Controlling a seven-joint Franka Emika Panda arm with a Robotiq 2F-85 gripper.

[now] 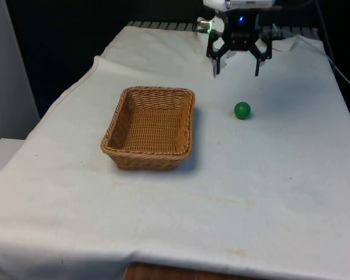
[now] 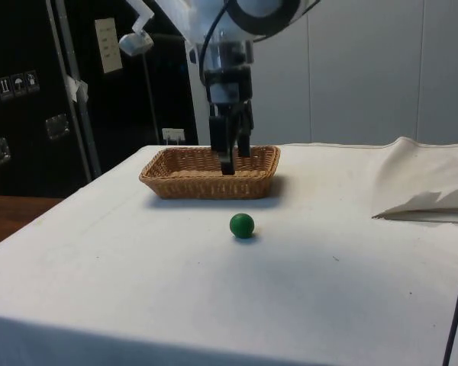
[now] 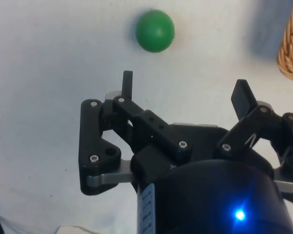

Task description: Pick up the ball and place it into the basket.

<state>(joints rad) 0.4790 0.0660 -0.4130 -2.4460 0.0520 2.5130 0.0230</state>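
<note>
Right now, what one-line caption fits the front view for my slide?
Open gripper hovers above the white cloth, beyond the green ball; the wicker basket sits empty to the front view's left.

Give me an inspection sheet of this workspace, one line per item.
Surface: table under white cloth, faint stains near the front edge.
Job's things: green ball on the cloth; wicker basket empty.
Clutter: folded cloth at the table's end.
Grippers: hand open, above the cloth, holding nothing, short of the ball.
Cables: black cable along the front view's right.
Surroundings: dark cabinets, black curtains.
</note>
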